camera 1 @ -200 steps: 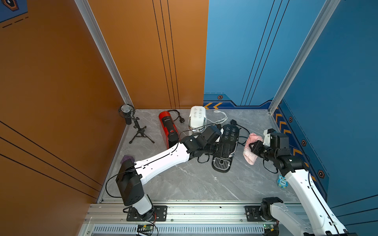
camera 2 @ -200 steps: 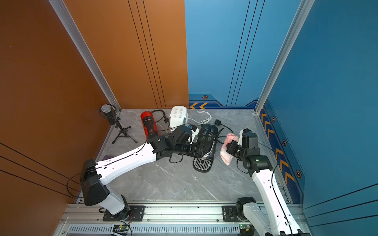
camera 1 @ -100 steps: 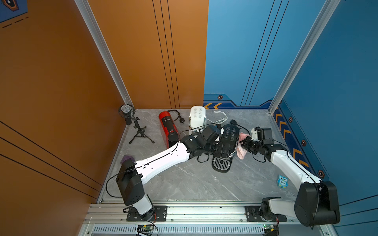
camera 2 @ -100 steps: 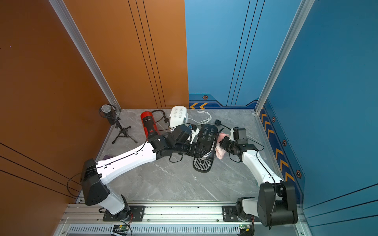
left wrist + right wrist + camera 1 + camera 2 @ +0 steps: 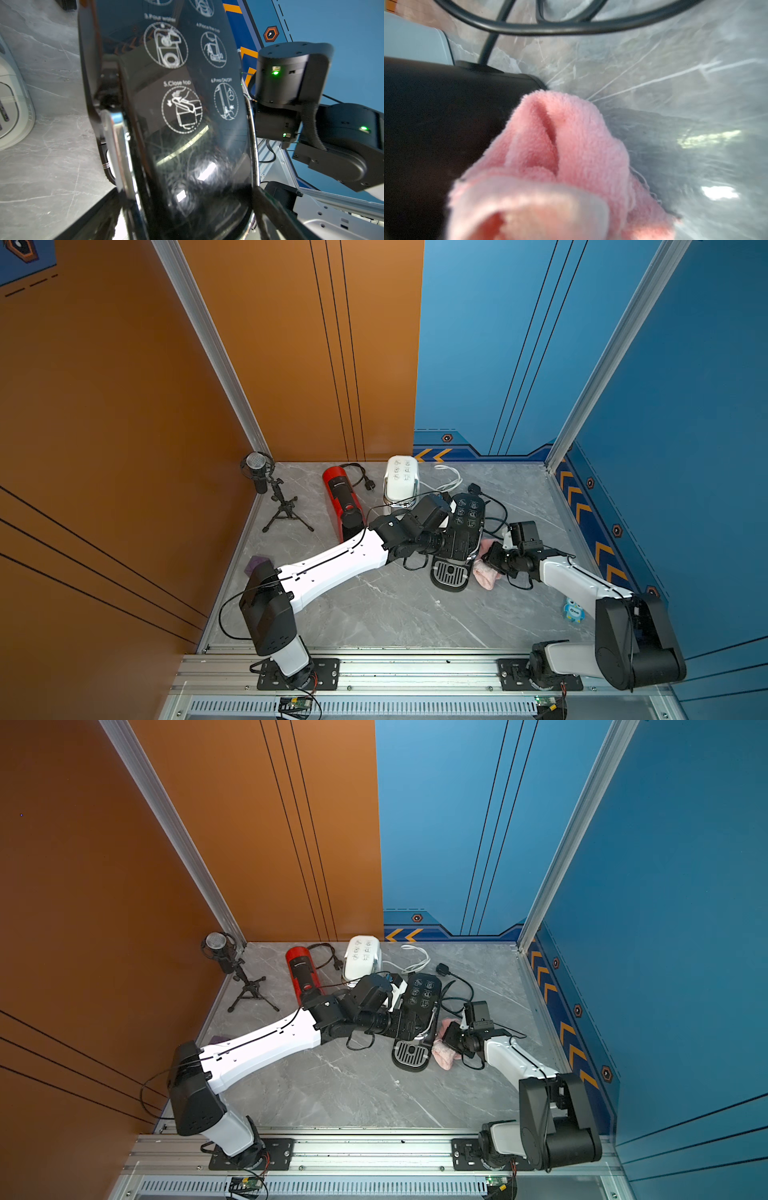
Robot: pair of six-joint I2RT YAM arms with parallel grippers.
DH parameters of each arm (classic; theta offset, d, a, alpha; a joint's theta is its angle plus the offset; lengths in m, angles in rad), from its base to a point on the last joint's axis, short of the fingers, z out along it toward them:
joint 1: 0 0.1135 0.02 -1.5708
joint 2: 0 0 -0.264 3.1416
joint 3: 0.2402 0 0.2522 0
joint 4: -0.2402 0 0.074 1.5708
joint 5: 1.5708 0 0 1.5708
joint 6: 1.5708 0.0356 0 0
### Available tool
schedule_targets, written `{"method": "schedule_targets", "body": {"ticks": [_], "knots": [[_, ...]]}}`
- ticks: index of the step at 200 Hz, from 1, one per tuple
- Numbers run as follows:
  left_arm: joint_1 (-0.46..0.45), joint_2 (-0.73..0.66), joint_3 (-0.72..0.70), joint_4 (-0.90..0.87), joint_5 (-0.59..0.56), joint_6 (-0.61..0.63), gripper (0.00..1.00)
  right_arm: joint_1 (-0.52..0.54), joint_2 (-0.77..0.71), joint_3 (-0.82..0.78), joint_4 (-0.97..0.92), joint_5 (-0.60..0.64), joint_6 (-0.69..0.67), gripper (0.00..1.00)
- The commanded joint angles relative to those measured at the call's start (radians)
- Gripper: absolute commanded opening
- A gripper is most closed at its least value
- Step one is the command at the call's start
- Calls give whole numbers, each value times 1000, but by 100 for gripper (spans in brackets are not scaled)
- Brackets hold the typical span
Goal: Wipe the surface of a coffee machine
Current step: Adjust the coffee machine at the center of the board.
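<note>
Glossy black plastic covers the black coffee machine [image 5: 469, 510] [image 5: 422, 994], which stands on the grey marbled table [image 5: 374, 614], a little right of centre in the lower half of both top views. Its top panel carries white round line-drawings in two columns. In the left wrist view [image 5: 182, 104] two of them read "5.Close top" and "6.Press ON/OFF", and the sheen below them shows fine scuffs and bright reflections. A chrome strip edges the panel. A round drip tray [image 5: 449, 572] with a metal grille juts out at the machine's lower end in a top view.

The left gripper [image 5: 451, 543] [image 5: 399, 1027] comes in from the left of the frame. Its jaws are spread wide across the machine's body.

The right gripper [image 5: 492, 558] [image 5: 451, 1038] is clenched on a fluffy pink cloth [image 5: 484, 572] [image 5: 442, 1052]. The cloth is bunched against the machine's right flank, just beside the tray. In the right wrist view the cloth [image 5: 560, 155] fills the lower middle, touching the matt dark side wall [image 5: 436, 114].
</note>
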Motion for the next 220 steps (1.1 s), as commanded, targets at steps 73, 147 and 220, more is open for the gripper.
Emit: {"method": "schedule_targets", "body": {"ticks": [73,147,220], "knots": [[-88,12,12,-9,-5,-51,99,-41,-180,110,-242,26,-78,0],[-149,52,45,50,-19,-73,100,-75,-267,197,-374,53,-122,0],[-172,144,143,60,-7,-52,100,-241,-382,209,-453,-33,-122,0]]}}
